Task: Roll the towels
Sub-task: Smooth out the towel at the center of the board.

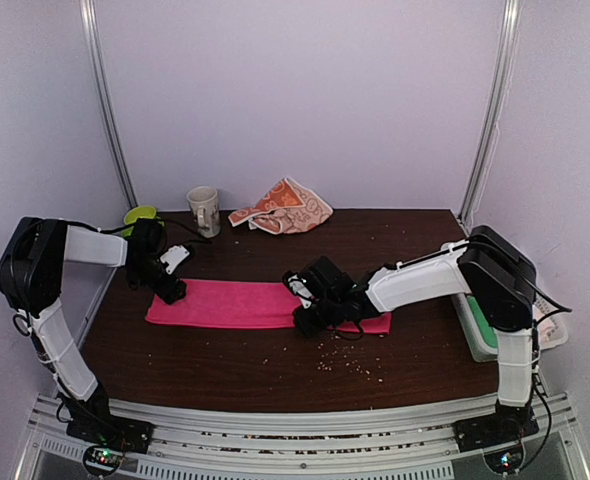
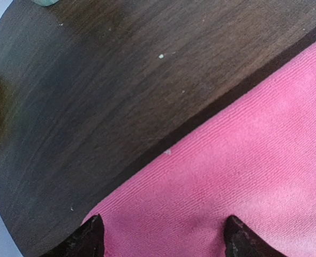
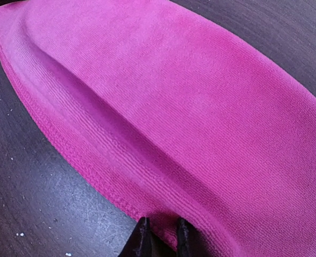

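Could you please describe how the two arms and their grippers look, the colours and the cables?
Both the left arm and the right arm have white tube-like links between bulky black joints, on black bases. Thin black cables loop along them. The left gripper and right gripper have dark, pointed fingertips. No markings are readable.

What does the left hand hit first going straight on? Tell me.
The pink towel. The open left hand points down onto it near its corner, with the table directly beneath the towel. How far off it the hand hovers is unclear.
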